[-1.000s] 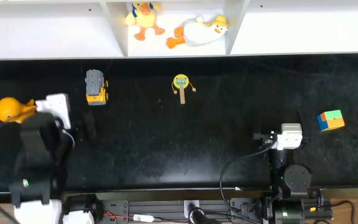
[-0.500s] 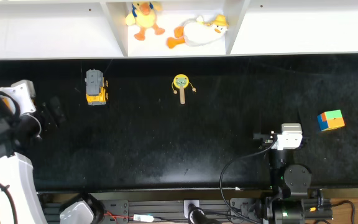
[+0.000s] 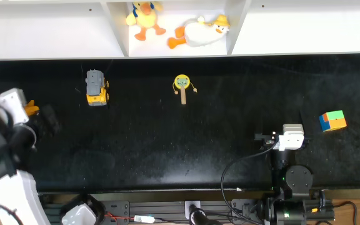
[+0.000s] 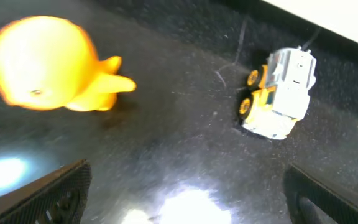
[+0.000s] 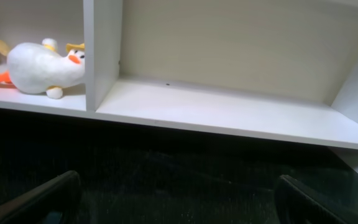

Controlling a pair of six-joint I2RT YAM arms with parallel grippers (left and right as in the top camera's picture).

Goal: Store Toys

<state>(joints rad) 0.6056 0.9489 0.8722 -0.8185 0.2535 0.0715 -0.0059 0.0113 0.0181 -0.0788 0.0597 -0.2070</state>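
Mid bay of shelf holds yellow duck & white goose. L gripper: fingers spread wide, nothing held. Orange toy lies on black mat just ahead, nearer one finger; truck beyond the other. R gripper spread too, facing shelf. Vs 0.5 s ago L arm shifted slightly toward its base; R arm unmoved.

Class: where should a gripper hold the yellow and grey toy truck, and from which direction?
Take the yellow and grey toy truck across its long flanks, mid-body, probably from straight above: it stands upright on its wheels, and those sides look flat and parallel.
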